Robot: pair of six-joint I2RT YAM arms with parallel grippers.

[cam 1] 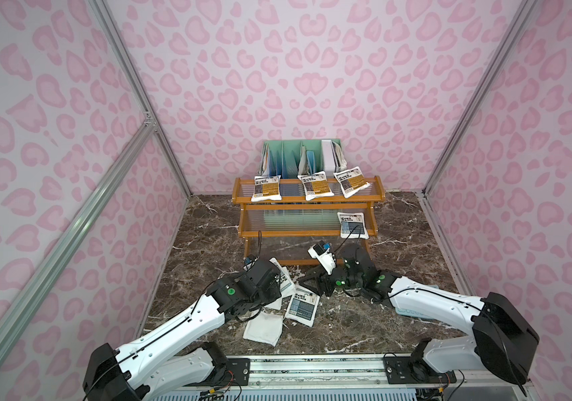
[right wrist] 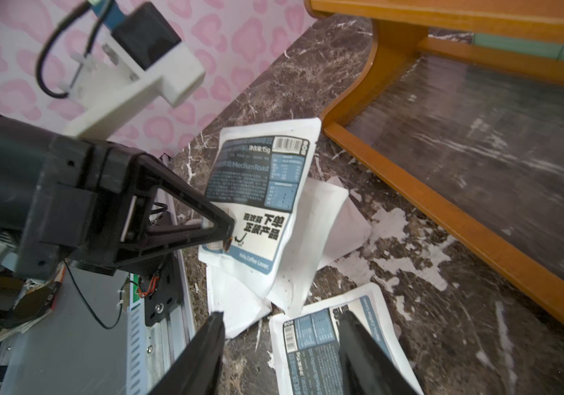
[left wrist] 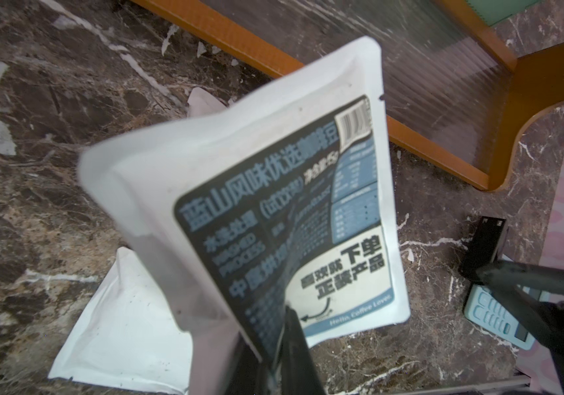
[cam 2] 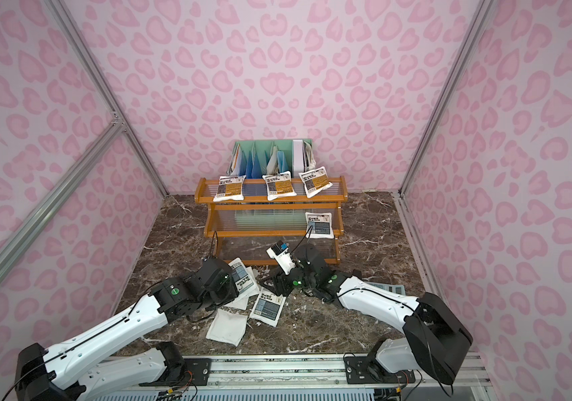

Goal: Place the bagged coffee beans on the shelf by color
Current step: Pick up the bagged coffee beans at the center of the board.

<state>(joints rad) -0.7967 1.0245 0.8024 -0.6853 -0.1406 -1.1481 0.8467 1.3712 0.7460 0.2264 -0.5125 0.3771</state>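
In front of the shelf [cam 1: 307,205], left gripper [right wrist: 228,236] clamping the edge of a blue coffee bag [left wrist: 273,205], raised over loose bags [cam 1: 263,328] on the table [cam 1: 364,323], right gripper [right wrist: 280,318] jaws apart above another blue bag [cam 1: 302,307]

Two high views, two wrist cameras.
Both top views look down from the near side toward the shelf [cam 1: 307,208]; the wrist cameras hang close over the bench [left wrist: 34,136], sharing the shelf's foot.

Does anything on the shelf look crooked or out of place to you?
The rightmost orange pouch on the top tier of the shelf sits twisted out of line; the blue pouch on the middle tier laps over its front rail.
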